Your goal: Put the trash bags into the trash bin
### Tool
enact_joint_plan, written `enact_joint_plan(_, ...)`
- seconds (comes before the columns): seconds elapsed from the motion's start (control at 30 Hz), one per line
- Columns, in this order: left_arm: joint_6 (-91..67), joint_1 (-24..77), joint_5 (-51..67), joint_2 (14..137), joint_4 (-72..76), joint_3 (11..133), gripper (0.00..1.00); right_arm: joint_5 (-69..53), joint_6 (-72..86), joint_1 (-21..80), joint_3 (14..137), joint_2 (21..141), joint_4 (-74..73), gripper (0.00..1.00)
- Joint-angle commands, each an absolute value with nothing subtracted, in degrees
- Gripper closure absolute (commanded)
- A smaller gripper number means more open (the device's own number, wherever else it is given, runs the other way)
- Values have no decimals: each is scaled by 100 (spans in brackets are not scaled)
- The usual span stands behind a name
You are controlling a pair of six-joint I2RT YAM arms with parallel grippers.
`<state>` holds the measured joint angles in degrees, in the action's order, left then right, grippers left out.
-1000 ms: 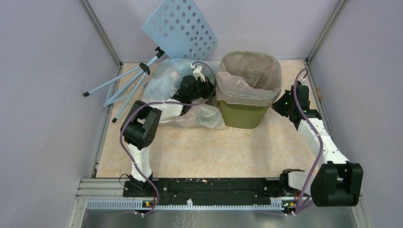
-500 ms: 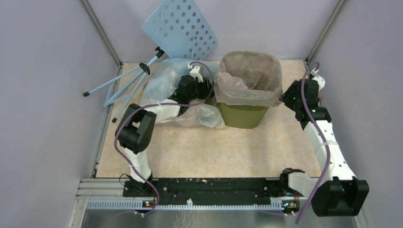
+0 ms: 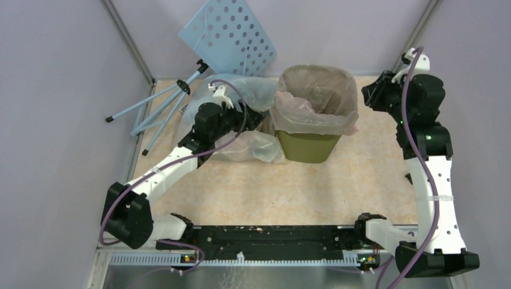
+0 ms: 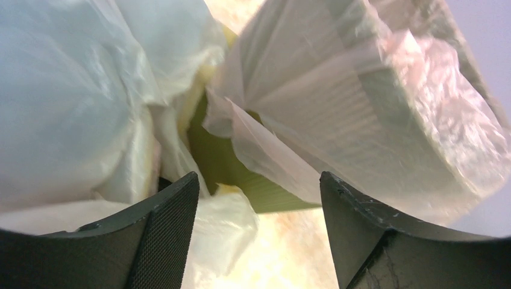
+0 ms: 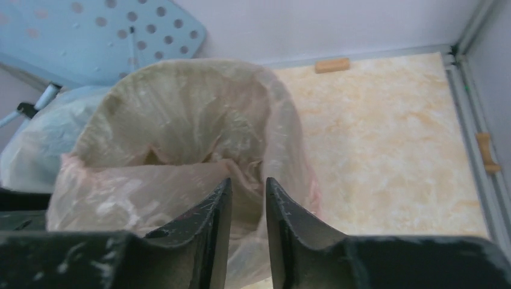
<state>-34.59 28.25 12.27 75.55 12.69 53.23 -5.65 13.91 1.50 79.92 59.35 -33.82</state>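
My left claw (image 4: pixel 258 195), jaws wide and empty, faces the trash bin (image 3: pixel 307 146) with the loose trash bags (image 4: pixel 66 102) close beside it, about as near the bin as my narrow-gapped right claw (image 3: pixel 370 96).

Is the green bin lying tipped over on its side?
No, the trash bin stands upright, its rim wrapped by a pale pink bag.

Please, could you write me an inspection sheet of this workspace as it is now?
Surface: beige marbled table.
Job's things: pink-beige bag lines the olive trash bin; clear-whitish bags heaped left of it.
Clutter: blue perforated board and tripod, far-left corner.
End effectors: left end effector open, facing the bags; right end effector slightly open, empty, right of the bin.
Cables: purple cables along both arms.
Surroundings: plain lavender walls.
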Motion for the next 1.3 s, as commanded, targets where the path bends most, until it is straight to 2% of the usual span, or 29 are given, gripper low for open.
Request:
enact_joint_plan(0.0, -4025, 2910, 2187, 7425, 1723, 5058, 23, -896, 751, 832, 8632, 6365, -3785, 80)
enact_joint_plan(0.07, -4088, 2947, 2342, 7594, 1757, 5161, 24, -745, 575, 1238, 8933, 6663, -3932, 98)
enact_joint_plan(0.1, -4116, 2960, 2386, 7682, 1747, 5217, 24, -758, 500, 1391, 9072, 6855, -4028, 100)
enact_joint_plan(0.27, -4509, 2988, 2511, 8071, 2136, 5274, 25, -603, 38, 2136, 9691, 7841, -4593, 100)
enact_joint_plan(0.5, -5091, 3042, 2521, 8573, 2672, 5283, 28, -658, -301, 2355, 9732, 8697, -4789, 100)
enact_joint_plan(0.67, -5607, 3045, 2350, 8479, 3053, 4964, 27, -718, -364, 2358, 9380, 8866, -4553, 100)
enact_joint_plan(0.87, -6605, 3026, 1538, 7723, 2823, 4299, 27, -738, -553, 2355, 9286, 9082, -4458, 100)
enact_joint_plan(1.0, -7209, 3038, 1338, 7509, 3011, 4094, 21, -765, -624, 2361, 9325, 9327, -4491, 100)
enact_joint_plan(1.1, -7484, 3054, 1652, 7820, 3534, 4147, 16, -681, -579, 2360, 9265, 9439, -4434, 100)
enact_joint_plan(1.2, -7928, 3102, 1873, 8188, 3985, 4146, 17, -639, -529, 2356, 9146, 9455, -4306, 100)
enact_joint_plan(1.27, -8218, 3146, 1834, 8353, 4448, 4028, 22, -617, -495, 2356, 9088, 9465, -4233, 100)
